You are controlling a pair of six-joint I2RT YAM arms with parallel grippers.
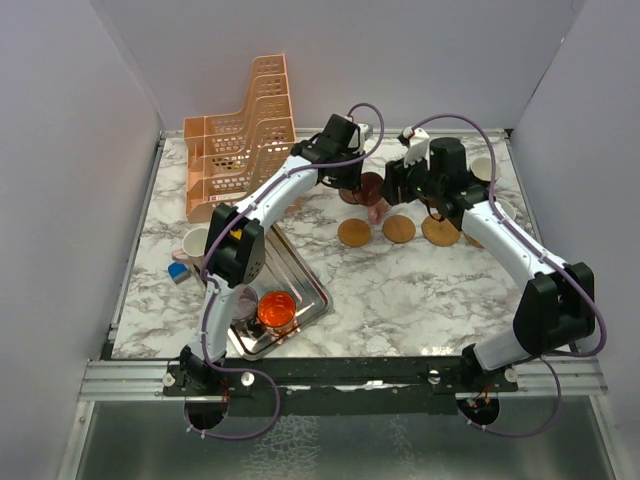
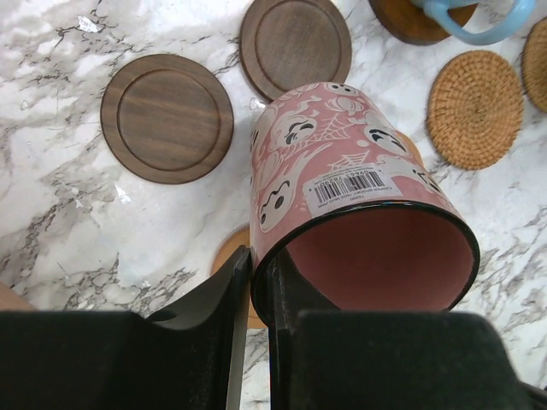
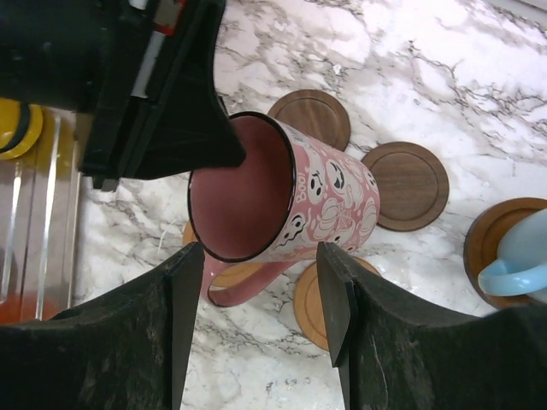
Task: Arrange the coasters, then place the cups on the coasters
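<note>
A pink cup with a ghost pattern (image 2: 342,171) hangs tilted above the marble. My left gripper (image 2: 261,265) is shut on its rim, one finger inside and one outside. In the right wrist view the same cup (image 3: 325,201) has its handle pointing down, and my right gripper (image 3: 261,273) stands open just in front of it, not touching. Below lie two dark wooden coasters (image 2: 167,118) (image 2: 295,47), a tan coaster (image 3: 309,303) and a woven one (image 2: 474,108). A light blue cup (image 3: 521,256) sits on a brown coaster (image 3: 487,239).
A silver tray (image 1: 310,290) at the front left holds an orange cup (image 1: 277,310). An orange file rack (image 1: 240,140) stands at the back left, and a white cup (image 1: 196,241) is near it. Three tan coasters (image 1: 399,229) lie in a row mid-table.
</note>
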